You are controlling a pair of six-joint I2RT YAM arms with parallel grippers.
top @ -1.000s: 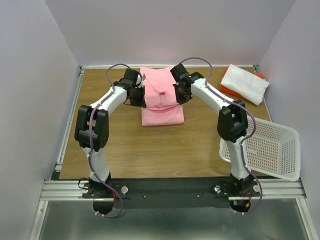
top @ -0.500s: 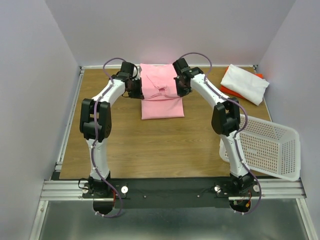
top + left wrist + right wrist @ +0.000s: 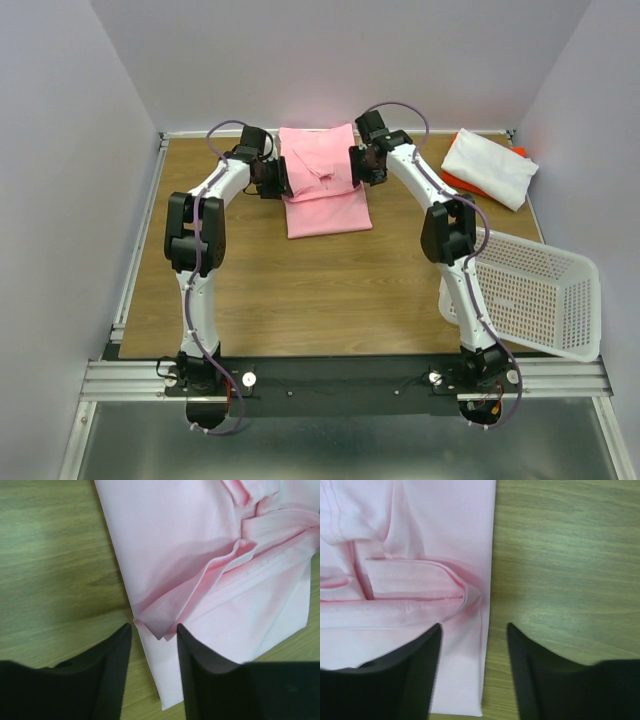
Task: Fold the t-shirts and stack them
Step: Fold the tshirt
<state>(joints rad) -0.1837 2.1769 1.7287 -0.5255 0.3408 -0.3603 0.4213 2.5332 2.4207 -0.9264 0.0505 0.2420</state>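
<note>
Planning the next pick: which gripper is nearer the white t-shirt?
Right. The right gripper is at the edge of the pink t-shirt nearest the white t-shirt; the left gripper, at its opposite edge.

Honestly, nothing to read here. No text, logo, number or sign comes through in any of the views. Up close, the pink t-shirt [image 3: 190, 555] is just plain cloth and stitching, with no legible print or tag. The white t-shirt [image 3: 490, 167] and the basket [image 3: 545, 300] are too small in the overhead view to make out any marking.
</note>
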